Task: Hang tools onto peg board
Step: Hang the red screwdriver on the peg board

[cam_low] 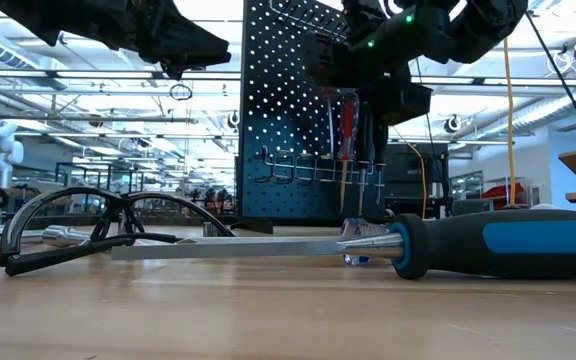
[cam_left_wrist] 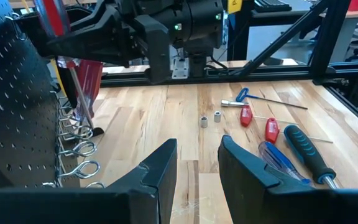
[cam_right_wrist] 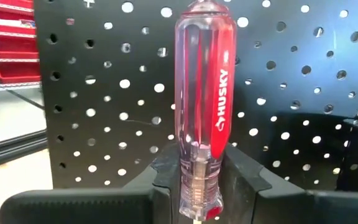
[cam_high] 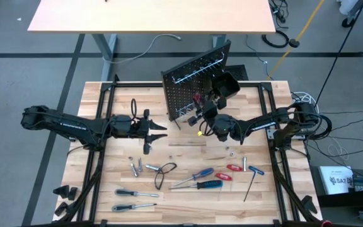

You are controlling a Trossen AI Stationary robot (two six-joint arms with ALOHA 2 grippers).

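The black peg board (cam_high: 191, 85) stands upright at the table's far middle, with a row of wire ring hooks (cam_left_wrist: 79, 134) low on its face. My right gripper (cam_high: 201, 117) is at the board's front, shut on a screwdriver (cam_right_wrist: 202, 93) with a clear and red handle. My left gripper (cam_high: 159, 130) hangs open and empty left of the board, above the table. Other tools lie flat near the front edge: a blue-and-black screwdriver (cam_high: 210, 185), two small red ones (cam_high: 229, 171), a hex key (cam_high: 251, 186), a pair of black-framed glasses and silver bits (cam_high: 137, 167). My right gripper pinches the handle's lower end (cam_right_wrist: 199, 186), just above the shaft, between its two fingers. The fingers come in level from the table's right side, across the tool. The screwdriver stands upright, clear of the table, its shaft (cam_left_wrist: 79, 102) reaching down to the ring hooks; whether it touches them I cannot tell.
A small black bin (cam_high: 225, 85) is fixed to the board's right part. Two black-handled screwdrivers (cam_high: 134, 199) lie at the near left. Black frame rails (cam_high: 99, 157) run along the table's left and right sides. Another table (cam_high: 150, 16) stands beyond the far edge.
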